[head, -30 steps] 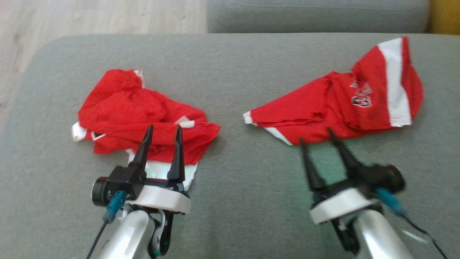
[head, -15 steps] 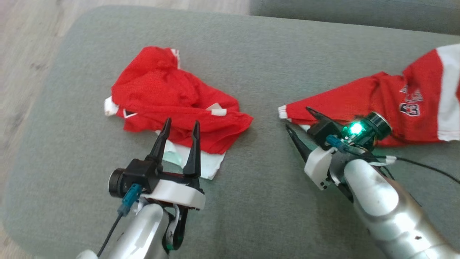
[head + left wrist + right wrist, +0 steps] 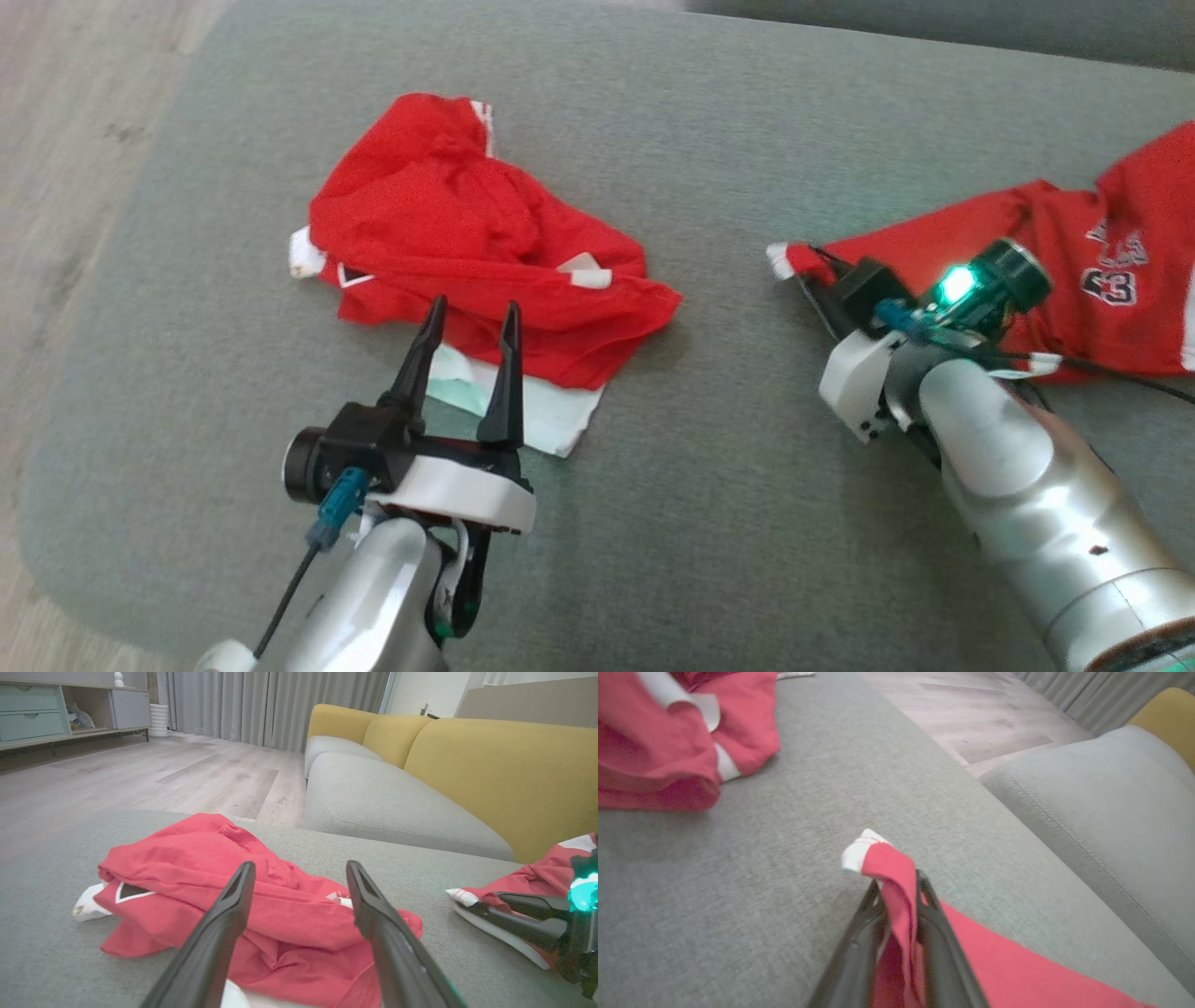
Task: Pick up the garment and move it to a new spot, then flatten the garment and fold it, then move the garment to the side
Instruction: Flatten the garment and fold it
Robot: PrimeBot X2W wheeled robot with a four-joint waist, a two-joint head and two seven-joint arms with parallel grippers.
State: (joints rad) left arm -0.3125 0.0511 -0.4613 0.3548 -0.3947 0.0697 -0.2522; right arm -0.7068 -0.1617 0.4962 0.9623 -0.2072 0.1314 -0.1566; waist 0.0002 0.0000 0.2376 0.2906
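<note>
1. Right gripper (image 3: 810, 266) (image 3: 899, 879): clamped on white-tipped corner of red jersey (image 3: 1064, 224) (image 3: 994, 961), cloth pinched upright between the two fingers.
2. Rest of red jersey: lying on right part of grey cushion (image 3: 700, 513), printed number facing up.
3. Left gripper (image 3: 474, 304) (image 3: 300, 864): jaws spread wide, nothing held, tips pointing at near edge of crumpled red garment (image 3: 448, 224) (image 3: 210, 858).
4. Crumpled red garment: bunched on left part of cushion, white cloth sticking out under near edge, well apart from jersey.
5. Green light (image 3: 954, 283) lit on right wrist.
</note>
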